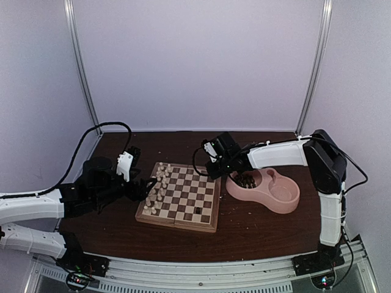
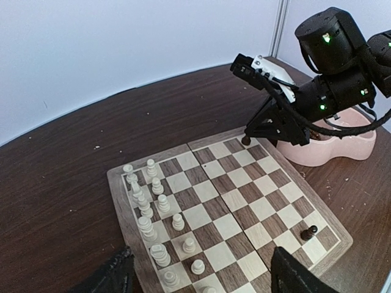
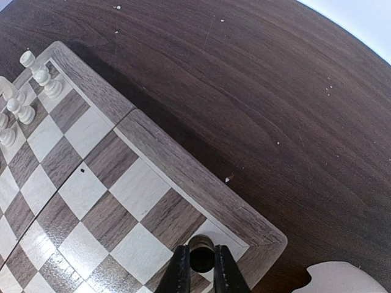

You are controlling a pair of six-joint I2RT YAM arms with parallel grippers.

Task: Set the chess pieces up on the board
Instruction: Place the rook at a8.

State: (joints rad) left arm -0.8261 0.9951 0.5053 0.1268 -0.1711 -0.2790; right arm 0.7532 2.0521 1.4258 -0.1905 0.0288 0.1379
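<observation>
cream side looks done: cream pieces (image 2: 160, 207) stand in two rows along the board's (image 2: 244, 201) edge on the left arm's side. the exact count is hard to read, but it looks about full.

dark side barely started. one dark piece (image 2: 308, 232) stands alone on the board, on the second row in from the edge facing the cream rows, near its near corner. a second dark piece (image 3: 200, 251) is pinched in the right gripper (image 3: 200, 264), fingers clamped on it from both sides. it sits at the far corner square of the edge row, right at or just above the surface; i can't tell if its base touches.

the rest of the dark pieces (image 1: 246, 180) are off the board, piled in the pink bowl (image 1: 287, 206) just beside that edge, in the compartment nearer the board. the other compartment looks empty.

left gripper (image 2: 200, 271) hangs just off the board by the cream rows, fingers (image 2: 116, 271) wide apart, holding nothing.

judgement: roughly half done. cream set placed, dark set has one down and one going down. what's left is releasing this corner piece, then fetching the rest from the bowl one at a time and filling the two dark rows. the pile is tangled and the pieces are tiny, so picks may slip.
</observation>
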